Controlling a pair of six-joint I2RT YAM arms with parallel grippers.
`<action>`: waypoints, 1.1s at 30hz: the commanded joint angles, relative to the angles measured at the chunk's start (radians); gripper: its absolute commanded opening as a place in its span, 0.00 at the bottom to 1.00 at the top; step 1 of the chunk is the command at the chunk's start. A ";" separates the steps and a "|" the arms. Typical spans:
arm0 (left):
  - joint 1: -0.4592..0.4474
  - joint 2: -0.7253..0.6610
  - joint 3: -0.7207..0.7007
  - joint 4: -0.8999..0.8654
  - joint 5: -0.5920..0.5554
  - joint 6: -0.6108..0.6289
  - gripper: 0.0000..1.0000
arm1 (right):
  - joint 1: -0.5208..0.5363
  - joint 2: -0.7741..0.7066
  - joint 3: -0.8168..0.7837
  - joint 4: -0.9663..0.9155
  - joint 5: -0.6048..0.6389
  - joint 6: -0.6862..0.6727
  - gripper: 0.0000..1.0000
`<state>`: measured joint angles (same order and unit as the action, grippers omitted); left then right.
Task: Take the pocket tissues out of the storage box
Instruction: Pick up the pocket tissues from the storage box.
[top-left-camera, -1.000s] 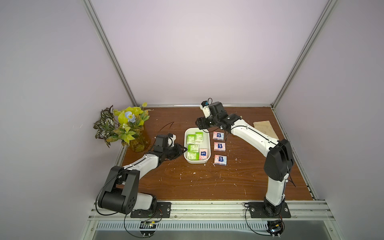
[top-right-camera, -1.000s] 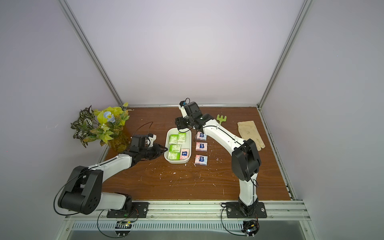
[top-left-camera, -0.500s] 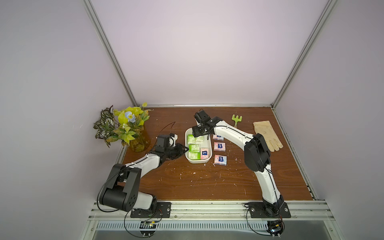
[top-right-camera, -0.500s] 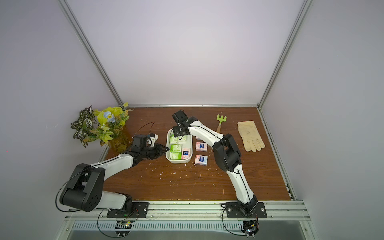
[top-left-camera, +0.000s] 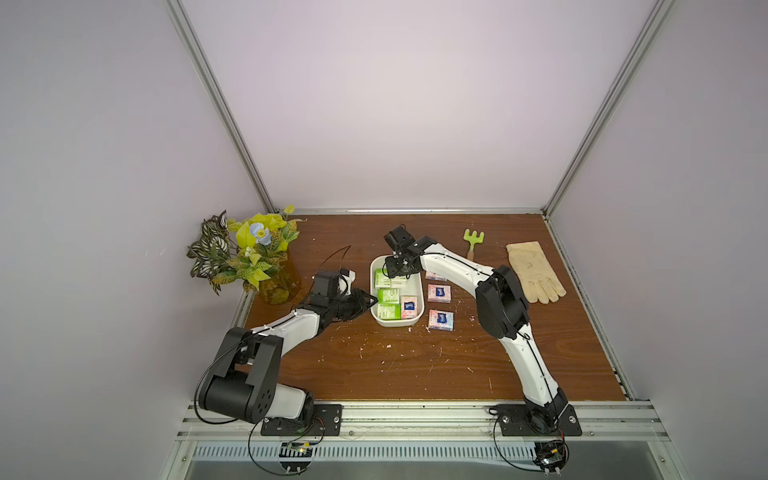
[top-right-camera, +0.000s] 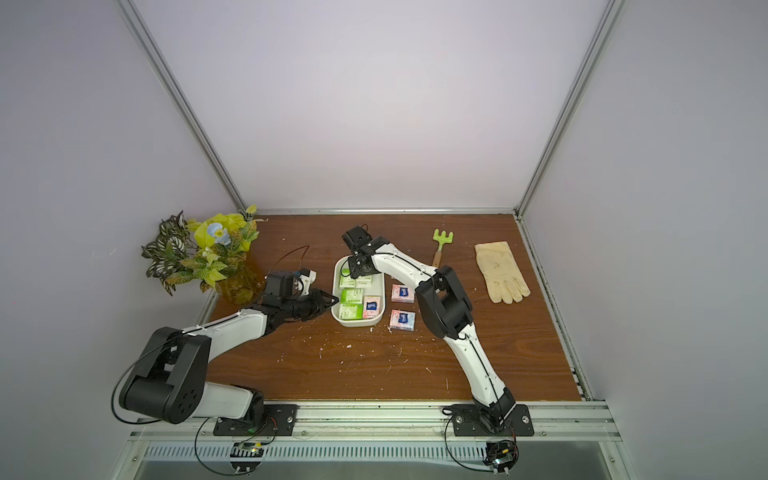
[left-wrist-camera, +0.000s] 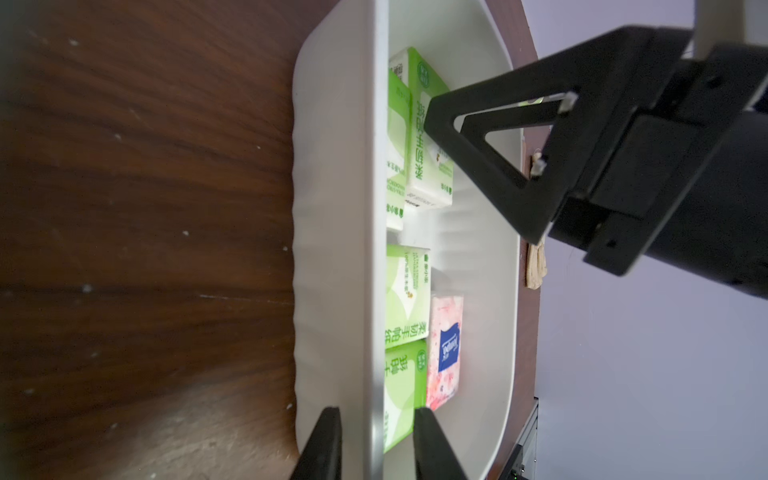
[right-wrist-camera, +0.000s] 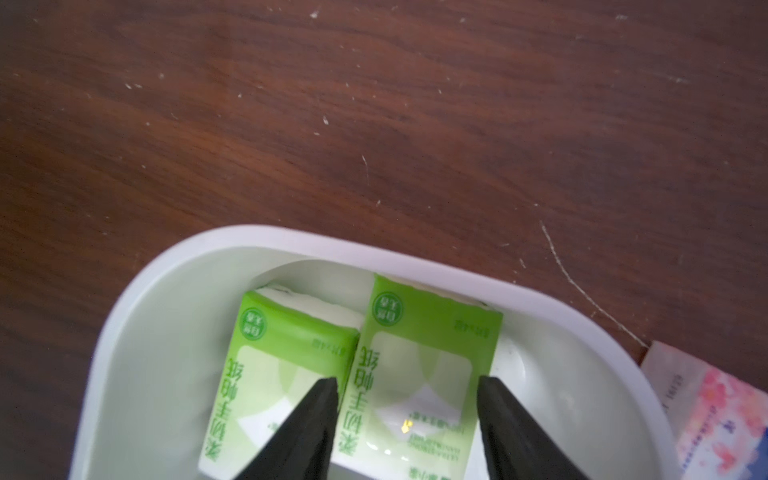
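Clamping the left long wall of the white storage box (top-left-camera: 395, 324), my left pincer (left-wrist-camera: 376, 415) is pinching the rim with one finger outside and one inside. Both top views show it low over the wooden table (top-left-camera: 395, 365).

My right pincer (right-wrist-camera: 407, 384) is hanging over the far end of the box, pointing down. Its jaws are standing either side of a green tissue packet (right-wrist-camera: 415, 374), and I cannot tell whether they are pressing it. A second green packet (right-wrist-camera: 282, 353) is lying touching it.

Nearer to me in the box, a third green packet (top-left-camera: 388, 295) and a fourth green packet (top-left-camera: 389, 311) are lying flat. A pink tissue packet (top-left-camera: 409, 304) is lying beside them.

Three more pink ones are lying on the table just right of the box: a near pink packet (top-left-camera: 441, 320), a middle pink packet (top-left-camera: 439, 293), and a far pink packet (top-left-camera: 434, 275) partly hidden under my right arm.

A green hand rake (top-left-camera: 473, 239) and a pale glove (top-left-camera: 534, 272) are lying further right.
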<state>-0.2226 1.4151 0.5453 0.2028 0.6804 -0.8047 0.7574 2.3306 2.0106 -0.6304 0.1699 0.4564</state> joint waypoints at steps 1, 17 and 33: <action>-0.009 -0.006 -0.011 0.001 0.014 0.001 0.27 | 0.009 -0.006 0.031 -0.027 0.041 0.016 0.61; -0.008 -0.005 -0.008 -0.008 0.006 0.005 0.27 | 0.016 0.021 0.007 -0.017 -0.008 0.018 0.64; -0.008 -0.004 -0.004 -0.010 0.003 0.006 0.27 | 0.019 0.039 0.026 -0.072 0.073 0.002 0.64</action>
<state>-0.2226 1.4151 0.5430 0.2020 0.6796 -0.8043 0.7712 2.3508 2.0121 -0.6506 0.2005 0.4610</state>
